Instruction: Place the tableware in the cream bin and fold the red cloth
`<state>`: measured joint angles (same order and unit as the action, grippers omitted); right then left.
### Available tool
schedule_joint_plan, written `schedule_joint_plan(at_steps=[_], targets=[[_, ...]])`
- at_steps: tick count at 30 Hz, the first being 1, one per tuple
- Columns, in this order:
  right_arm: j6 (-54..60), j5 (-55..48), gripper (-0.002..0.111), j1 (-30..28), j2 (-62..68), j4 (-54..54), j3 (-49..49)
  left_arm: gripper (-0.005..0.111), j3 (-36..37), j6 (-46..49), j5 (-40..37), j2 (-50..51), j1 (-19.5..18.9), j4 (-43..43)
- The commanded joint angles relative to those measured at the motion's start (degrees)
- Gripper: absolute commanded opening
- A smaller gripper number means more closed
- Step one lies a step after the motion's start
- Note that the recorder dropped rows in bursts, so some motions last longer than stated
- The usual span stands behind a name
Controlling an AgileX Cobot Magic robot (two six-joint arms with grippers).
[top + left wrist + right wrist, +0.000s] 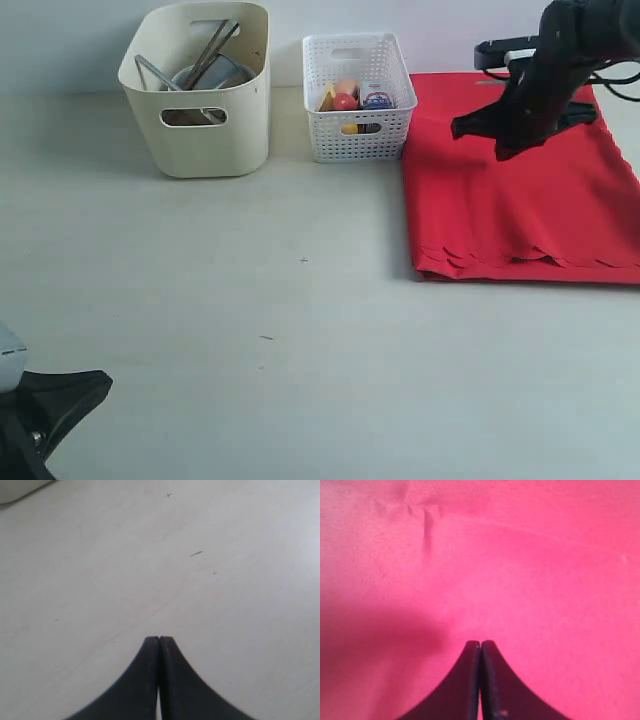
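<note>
The cream bin [200,135] stands at the back left with the tableware [205,65] inside it: dark chopsticks, a steel piece and a bowl poke above the rim. The red cloth [520,210] lies at the right, folded over on itself, its scalloped edge toward the front. My right gripper [500,140] hovers over the cloth's back part, shut and empty; in the right wrist view the gripper [480,642] has only red cloth [520,570] below. My left gripper [95,385] hovers at the front left, and the left wrist view shows this gripper [159,638] shut over bare table.
A white lattice basket [358,100] with food items stands between the bin and the cloth, close to the cloth's back left corner. The pale table [280,330] spreads out in front of both containers.
</note>
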<state>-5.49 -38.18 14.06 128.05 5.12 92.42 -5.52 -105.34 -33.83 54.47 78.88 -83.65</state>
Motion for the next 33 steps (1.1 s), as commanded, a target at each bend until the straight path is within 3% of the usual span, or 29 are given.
schedule_joint_plan(at_steps=[1, 7, 26, 33], targets=[[0.6, -4.8, 0.000, 0.0, -7.3, -0.2, -1.7, 0.002, 0.2, -0.1, -0.7, -0.5, -0.1, -2.8], [0.2, -2.5, 0.000, 0.0, -15.4, -0.2, -11.1, 0.002, 0.2, -6.1, -0.1, -0.5, -0.1, -0.2], [-2.2, 39.1, 0.000, 0.0, -46.6, -13.6, -52.2, 0.002, 0.2, -6.0, 0.0, -0.5, -0.1, 0.8], [-2.0, 41.4, 0.000, 0.0, -55.8, -13.8, -58.3, 0.002, 0.2, -6.0, 0.0, -0.5, -0.1, 0.8]])
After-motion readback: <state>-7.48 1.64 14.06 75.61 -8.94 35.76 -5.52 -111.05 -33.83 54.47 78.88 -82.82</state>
